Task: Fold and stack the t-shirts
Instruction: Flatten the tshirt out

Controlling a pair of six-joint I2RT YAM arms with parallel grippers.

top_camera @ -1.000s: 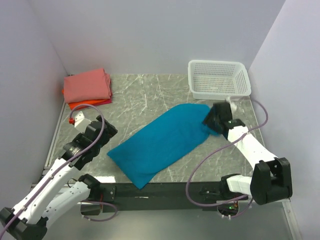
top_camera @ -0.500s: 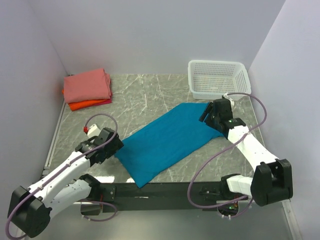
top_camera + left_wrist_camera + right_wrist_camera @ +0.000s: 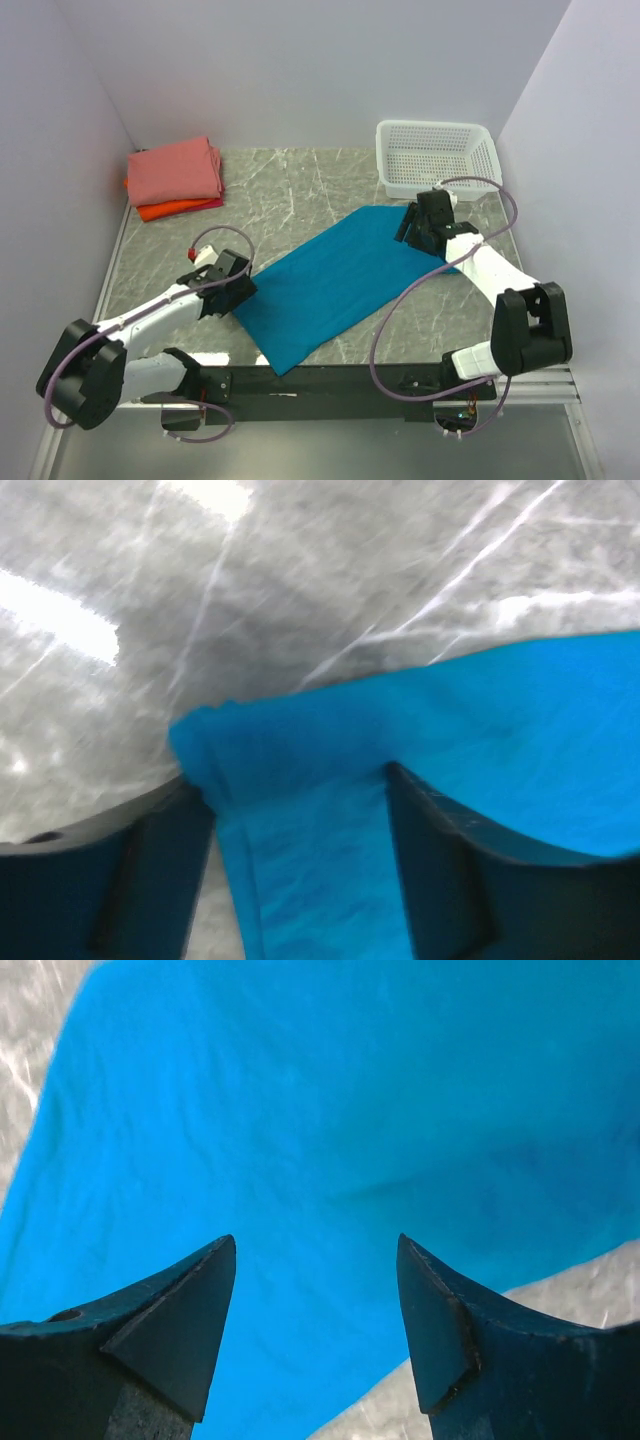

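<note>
A teal-blue t-shirt (image 3: 330, 285) lies folded into a long strip, running diagonally across the middle of the table. My left gripper (image 3: 232, 290) is low at its near-left end. In the left wrist view, the left gripper (image 3: 295, 780) has its fingers apart astride the corner of the teal cloth (image 3: 480, 720). My right gripper (image 3: 412, 228) is at the far-right end. In the right wrist view, the right gripper (image 3: 315, 1240) stands open just over the flat teal fabric (image 3: 330, 1090). A salmon-pink folded shirt (image 3: 175, 170) tops an orange and red pile (image 3: 175, 208) at the back left.
A white mesh basket (image 3: 437, 155) stands at the back right, just behind the right gripper. Walls enclose the grey marble table (image 3: 300, 190) on the left, back and right. The arm bases sit along a black rail (image 3: 330, 380) at the near edge.
My left arm has swung in from the left to the shirt's near-left corner and its jaws have narrowed. My right gripper has shifted slightly back along the far end and opened wider.
</note>
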